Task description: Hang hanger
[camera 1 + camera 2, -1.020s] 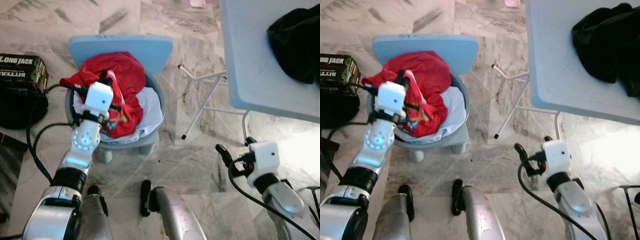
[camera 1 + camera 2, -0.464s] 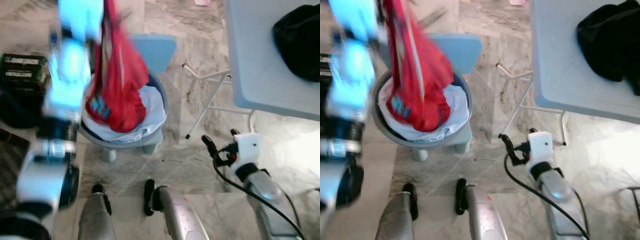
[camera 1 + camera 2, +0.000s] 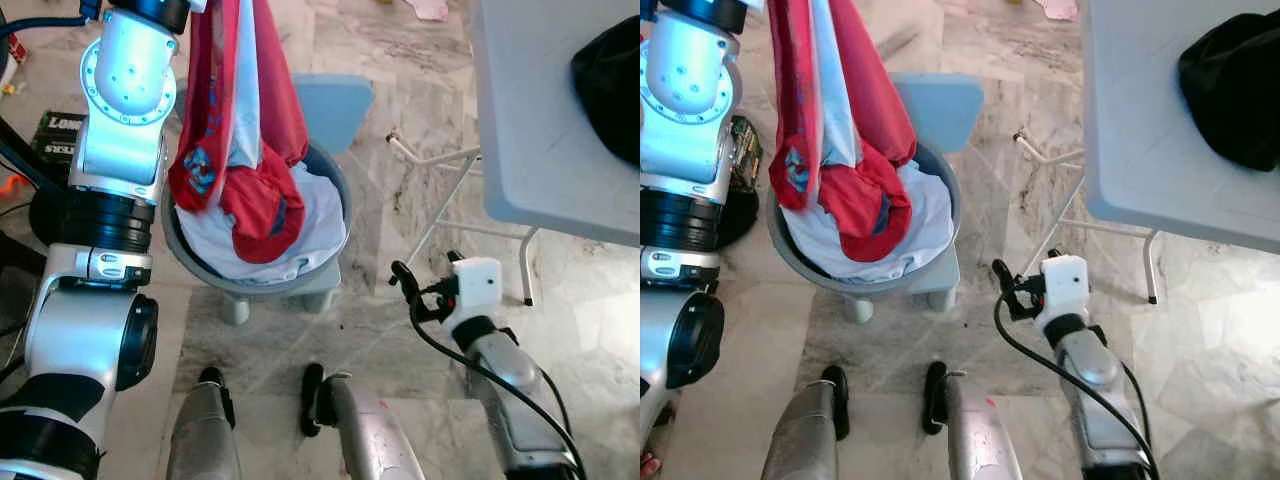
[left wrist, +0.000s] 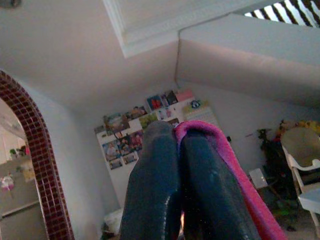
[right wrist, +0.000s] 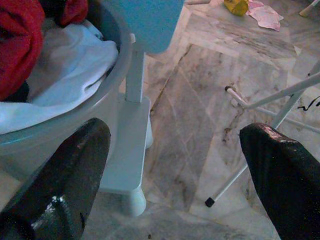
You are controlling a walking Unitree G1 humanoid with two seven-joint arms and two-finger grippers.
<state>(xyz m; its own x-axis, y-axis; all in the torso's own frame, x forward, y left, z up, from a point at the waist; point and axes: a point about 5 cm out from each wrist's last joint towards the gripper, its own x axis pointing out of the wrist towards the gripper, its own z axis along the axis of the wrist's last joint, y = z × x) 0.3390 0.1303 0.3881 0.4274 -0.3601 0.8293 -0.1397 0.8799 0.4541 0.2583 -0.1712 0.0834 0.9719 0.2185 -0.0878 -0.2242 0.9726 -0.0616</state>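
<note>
While the left arm reaches up past the top of the head views, its left tool (image 4: 172, 200) is clenched on a fold of the red garment (image 3: 240, 120), which hangs down, its lower end resting on white laundry (image 3: 300, 225) in the grey basin (image 3: 335, 265). The basin sits on a blue chair (image 3: 335, 105). The right tool (image 5: 175, 175) hovers released, low beside the chair, near the white surface (image 3: 530, 120) bearing a black cloth (image 3: 610, 85).

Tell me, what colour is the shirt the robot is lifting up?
Red shirt, with a lighter stripe; clearest in the left eye view.
</note>
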